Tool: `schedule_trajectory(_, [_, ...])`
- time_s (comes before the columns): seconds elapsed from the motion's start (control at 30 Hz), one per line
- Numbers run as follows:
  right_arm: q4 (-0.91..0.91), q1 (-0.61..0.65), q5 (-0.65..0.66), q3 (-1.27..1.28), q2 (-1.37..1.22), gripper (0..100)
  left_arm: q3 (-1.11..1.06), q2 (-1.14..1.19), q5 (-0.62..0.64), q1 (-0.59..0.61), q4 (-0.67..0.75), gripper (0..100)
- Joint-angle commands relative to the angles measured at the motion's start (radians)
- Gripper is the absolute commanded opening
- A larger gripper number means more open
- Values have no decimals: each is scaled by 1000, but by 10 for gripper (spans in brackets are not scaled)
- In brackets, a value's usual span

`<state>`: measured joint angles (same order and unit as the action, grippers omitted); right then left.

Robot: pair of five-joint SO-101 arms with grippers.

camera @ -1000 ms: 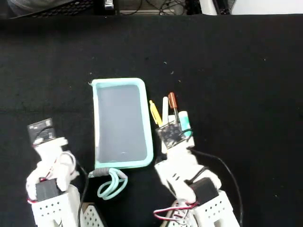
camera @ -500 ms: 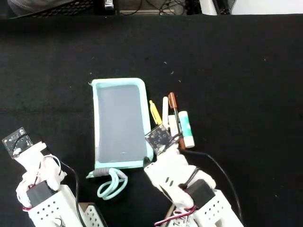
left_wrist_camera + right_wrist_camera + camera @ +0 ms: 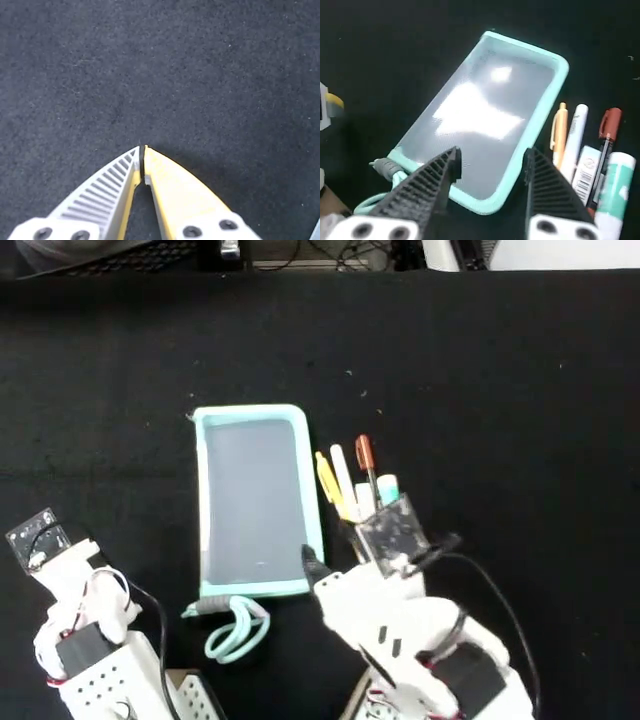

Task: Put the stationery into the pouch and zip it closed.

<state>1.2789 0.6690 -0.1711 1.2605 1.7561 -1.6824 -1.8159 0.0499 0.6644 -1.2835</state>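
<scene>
White plastic, nearest item: left claw (image 3: 142, 148), fingers pressed together on nothing, above bare black cloth of the bench (image 3: 520, 420), well apart from the task's things.

Right claw (image 3: 491, 159): part open and holding nothing, over the near end of the pouch; in the high view one dark fingertip sits at the pouch's near right corner.

Strap (image 3: 235, 632): mint loop lying on the cloth just off the pouch's near edge, joined to a grey zip pull (image 3: 205, 607) at the near left corner.

Pouch (image 3: 255, 500): mint trim, pale translucent panel, lying flat near mid-bench. No contents show through the panel. Whether the zip stands open cannot be told.

Stationery, just beside the pouch's right edge, laid side by side and close together: yellow pen (image 3: 327, 478), white pen (image 3: 343, 468), brown-capped marker (image 3: 365, 460), white-and-teal tube (image 3: 388, 488), small white block (image 3: 585, 172).

Progress, as judged: nothing packed, nothing zipped; every piece is left to load, then the closure.

Hindrances, as judged: the pieces lie tight against each other, so lifting one cleanly looks awkward, and the flat pouch will likely need its mouth held open.

Farthest: cables (image 3: 330, 252) beyond the bench's far edge.
</scene>
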Motion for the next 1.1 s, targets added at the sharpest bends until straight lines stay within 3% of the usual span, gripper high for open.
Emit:
schedule_trajectory(0.0, [-2,71,-31,-56,-159,205,-16,-3,6,-13,9,30])
schedule_trajectory(0.27, [-40,250,-80,-219,-639,205,-16,-3,6,-13,9,30])
schedule_trajectory(0.47, [-143,356,-81,-249,-855,205,-16,-3,6,-13,9,30])
schedule_trajectory(0.7, [-301,387,-81,-188,-912,205,-16,-3,6,-13,9,30])
schedule_trajectory(0.83, [-304,391,-83,-189,-912,205,-16,-3,6,-13,9,30])
schedule_trajectory(1.07, [-302,506,-81,-180,-918,205,-16,-3,6,-13,9,30])
